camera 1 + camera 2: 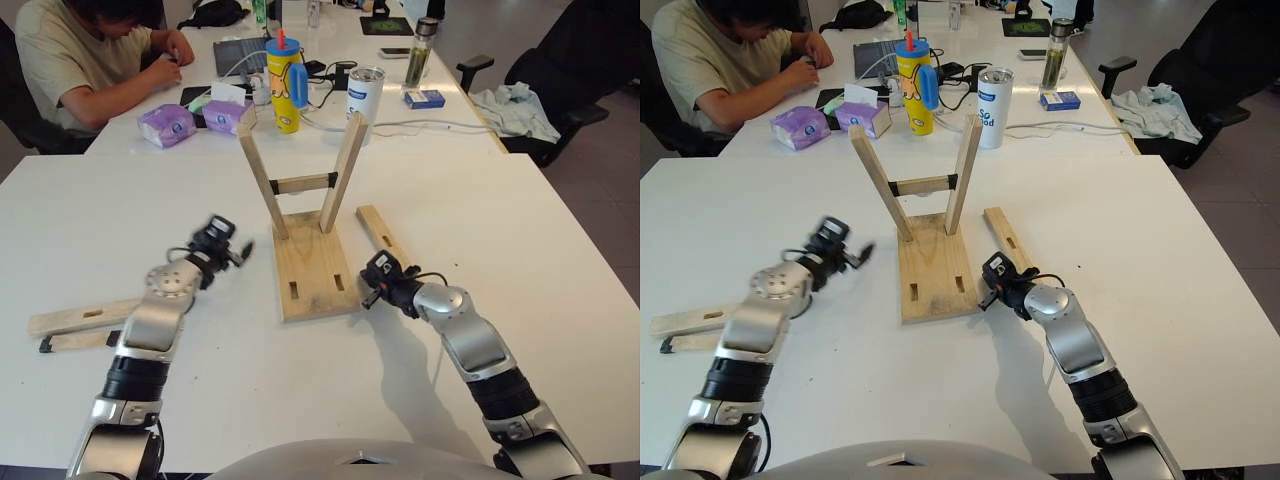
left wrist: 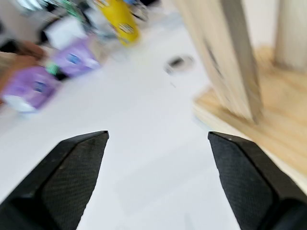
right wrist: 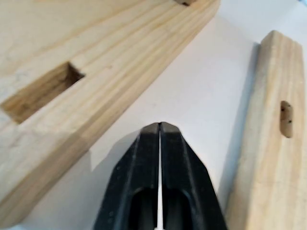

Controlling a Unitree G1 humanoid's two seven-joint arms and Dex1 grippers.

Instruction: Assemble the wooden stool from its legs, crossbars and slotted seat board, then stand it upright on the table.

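The right hand [image 3: 159,127], fingers pressed together and holding nothing, is low over the worktop [image 1: 540,230] between the right edge of the slotted seat board [image 1: 312,270] and a loose leg [image 1: 381,233] lying just beside it. The left hand [image 2: 158,139], fingers spread and empty, hovers near the board's left edge. The board lies flat mid-worktop with two legs [image 1: 262,180] standing in its far slots, joined by a crossbar [image 1: 303,183]; another leg [image 1: 82,318] lies well apart at the left
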